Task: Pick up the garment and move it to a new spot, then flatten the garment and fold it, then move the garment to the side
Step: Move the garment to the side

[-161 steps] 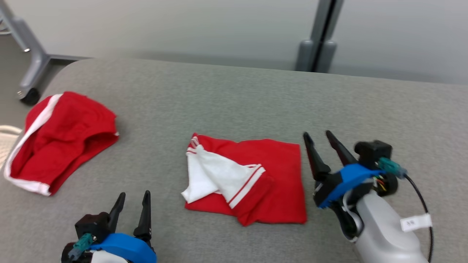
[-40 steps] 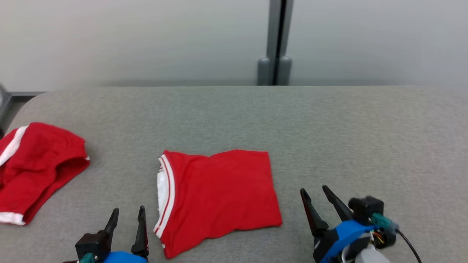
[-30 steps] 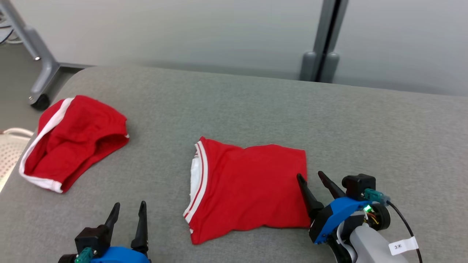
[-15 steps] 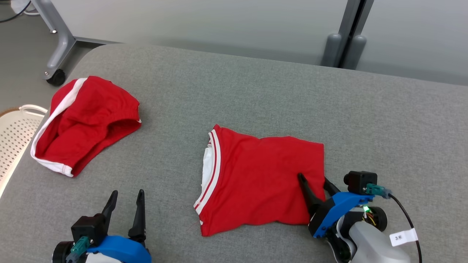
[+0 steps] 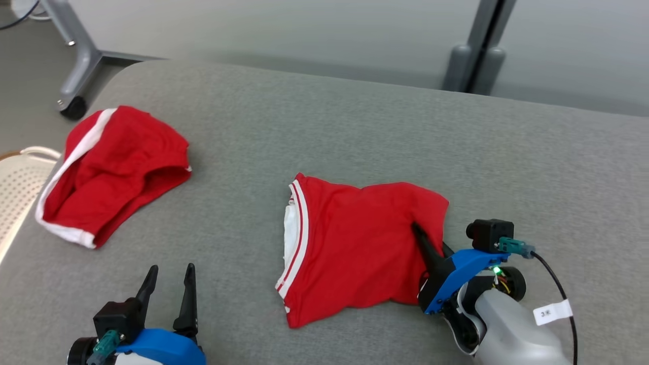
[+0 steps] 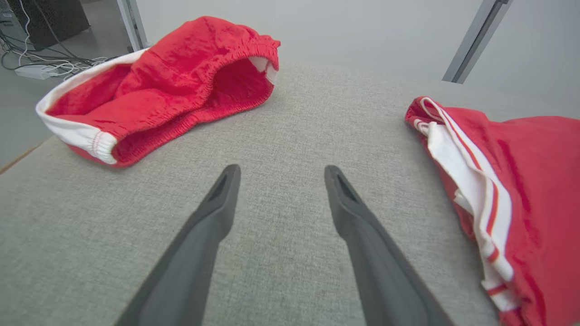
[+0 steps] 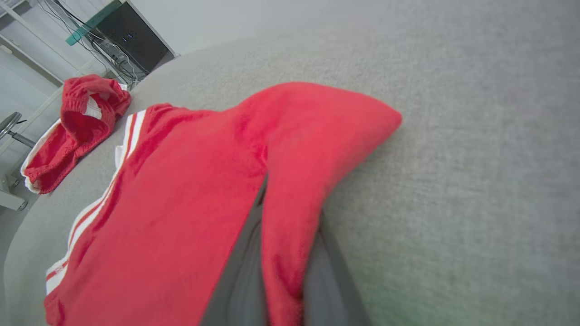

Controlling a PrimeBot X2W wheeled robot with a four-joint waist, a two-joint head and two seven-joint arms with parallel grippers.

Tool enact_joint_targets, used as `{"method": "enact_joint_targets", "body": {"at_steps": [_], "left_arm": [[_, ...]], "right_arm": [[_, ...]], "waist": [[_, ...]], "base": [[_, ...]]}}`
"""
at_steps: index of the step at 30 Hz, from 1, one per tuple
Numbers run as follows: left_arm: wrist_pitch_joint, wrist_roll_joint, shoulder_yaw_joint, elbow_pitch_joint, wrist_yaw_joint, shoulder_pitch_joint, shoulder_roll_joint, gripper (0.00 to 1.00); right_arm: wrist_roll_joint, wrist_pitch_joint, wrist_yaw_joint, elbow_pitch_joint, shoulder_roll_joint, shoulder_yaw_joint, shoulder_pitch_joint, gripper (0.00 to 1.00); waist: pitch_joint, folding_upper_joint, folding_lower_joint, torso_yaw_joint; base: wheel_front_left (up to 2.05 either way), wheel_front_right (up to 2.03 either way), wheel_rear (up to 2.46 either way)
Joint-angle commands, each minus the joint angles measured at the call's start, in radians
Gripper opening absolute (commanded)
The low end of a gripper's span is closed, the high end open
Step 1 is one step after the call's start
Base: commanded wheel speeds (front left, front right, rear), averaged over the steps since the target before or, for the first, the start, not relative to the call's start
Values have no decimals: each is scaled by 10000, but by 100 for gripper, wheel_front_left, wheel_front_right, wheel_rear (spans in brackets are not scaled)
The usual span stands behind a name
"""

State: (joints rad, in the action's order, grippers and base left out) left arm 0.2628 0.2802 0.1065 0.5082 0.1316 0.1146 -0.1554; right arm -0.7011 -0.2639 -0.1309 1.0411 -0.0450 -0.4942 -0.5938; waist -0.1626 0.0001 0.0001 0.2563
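So the big grey fabric-covered table (image 5: 324,126) has the folded red garment with white-and-red striped trim (image 5: 350,253) lying roughly mid-table, a bit toward the robot's right. The right gripper (image 5: 425,238) is pinched together on that garment's right edge, with one dark finger on top of the cloth and the other tucked under it. The fabric is bunched into a ridge around the fingers. Its pale grey forearm (image 5: 512,334) comes in low from the near right corner, angled up and to the left, with a blue bracket (image 5: 469,266) at the wrist. Over on the far left there's a second, crumpled red garment with a white band (image 5: 111,172), just lying loose near the table's edge. A white perforated basket (image 5: 15,197) pokes in beside the table's left edge, and I can't tell what's in it. The left gripper (image 5: 171,274) hovers over bare table at the near left. Its fingers are spread wide with nothing in them, and it sits between the two garments, touching neither.
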Motion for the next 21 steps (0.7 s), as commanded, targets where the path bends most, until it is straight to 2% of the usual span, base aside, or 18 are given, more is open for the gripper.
{"method": "enact_joint_targets", "body": {"at_steps": [1, 6, 14, 21], "left_arm": [[25, -73, -31, -81, -18, -46, 23, 100], [25, -193, 120, -342, -18, -265, 198, 100], [25, -347, 801, -931, -18, -288, 354, 100], [25, -283, 1283, -1251, -18, -401, 231, 100]], "right_arm": [[234, -4, 2, -131, -103, 180, 74, 0], [1133, -3, 4, -703, -95, 662, 616, 0], [1844, -3, 2, -1439, -86, 591, 1174, 0], [2095, -1, 1, -1968, -77, 658, 1584, 0]], "waist": [[183, -1, -1, -303], [491, -1, -1, -1622], [489, -1, -1, -4361], [235, -1, -1, -5983]], "base": [[0, 0, 0], [0, 0, 0], [0, 0, 0], [0, 0, 0]]}}
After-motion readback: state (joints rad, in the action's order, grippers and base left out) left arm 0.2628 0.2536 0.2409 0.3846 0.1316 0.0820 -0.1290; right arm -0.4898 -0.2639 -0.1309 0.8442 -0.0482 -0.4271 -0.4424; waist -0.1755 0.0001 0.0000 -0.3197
